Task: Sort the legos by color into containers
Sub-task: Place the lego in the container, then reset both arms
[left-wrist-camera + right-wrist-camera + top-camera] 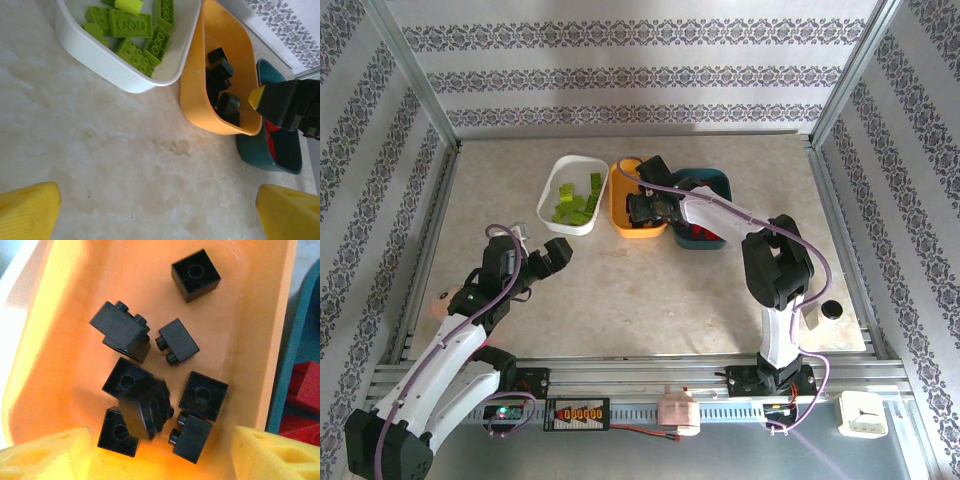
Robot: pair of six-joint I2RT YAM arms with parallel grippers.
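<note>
Pale marbled tabletop [650, 290] spreads between patterned walls [640, 60] in the top view, and at its far middle three shallow rounded plastic trays stand in a row: a white tray [548, 203] with lime green studded bricks [577, 200] in it, an orange-yellow tray [618, 208] just beside it, and a dark teal tray [717, 180] next along. The right pincer [645, 197] hangs over the orange-yellow tray, covering most of its inside and part of the teal one, where a few red bricks [698, 236] peek out; its jaws cannot be judged from above. The left pincer [550, 258] sits over bare tabletop near the white tray, spread and empty. From the left wrist, its yellow fingertips [30, 210] are cut off at both lower corners, wide apart, and black bricks [220, 75] lie half hidden behind the orange-yellow wall. From the right wrist, yellow fingertips [270, 455] stand far apart, holding nothing, above eight black bricks, one blurred.
</note>
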